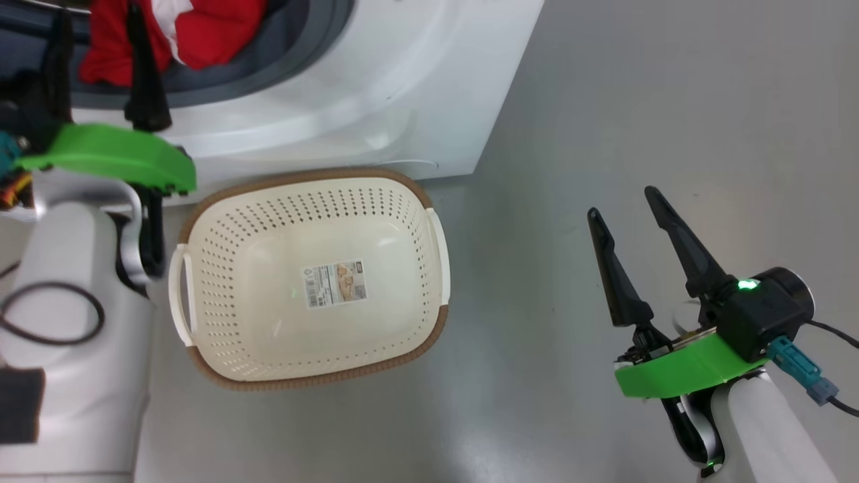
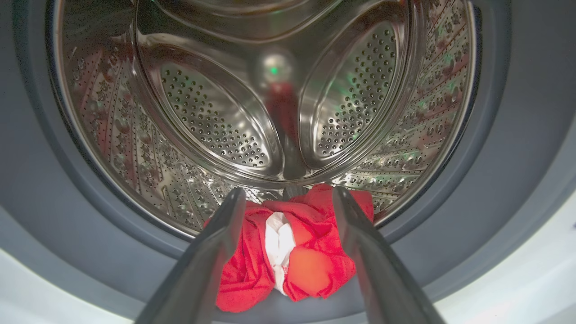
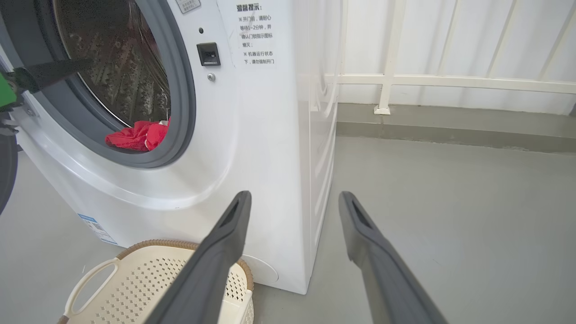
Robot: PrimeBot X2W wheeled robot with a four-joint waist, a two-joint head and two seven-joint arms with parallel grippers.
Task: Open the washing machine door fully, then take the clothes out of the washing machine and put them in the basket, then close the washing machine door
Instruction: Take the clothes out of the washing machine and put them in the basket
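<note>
The white washing machine (image 1: 376, 87) has its round opening uncovered. A dark curved edge (image 3: 6, 175) at the far left of the right wrist view may be the washing machine door. The red and white clothes (image 2: 306, 261) lie bunched on the grey gasket (image 2: 67, 202) at the mouth of the steel drum (image 2: 202, 112). My left gripper (image 2: 288, 193) is open at the opening, its fingers either side of the bundle, not closed on it. The cream basket (image 1: 235, 221) stands empty on the floor before the machine. My right gripper (image 1: 623, 203) hangs open over the floor to the basket's right.
Grey floor (image 1: 671, 100) stretches to the right of the machine. A white railing (image 3: 450, 83) and a low kerb run along the far wall. The basket's white side handle (image 1: 178, 295) lies close to my left forearm (image 1: 74, 335).
</note>
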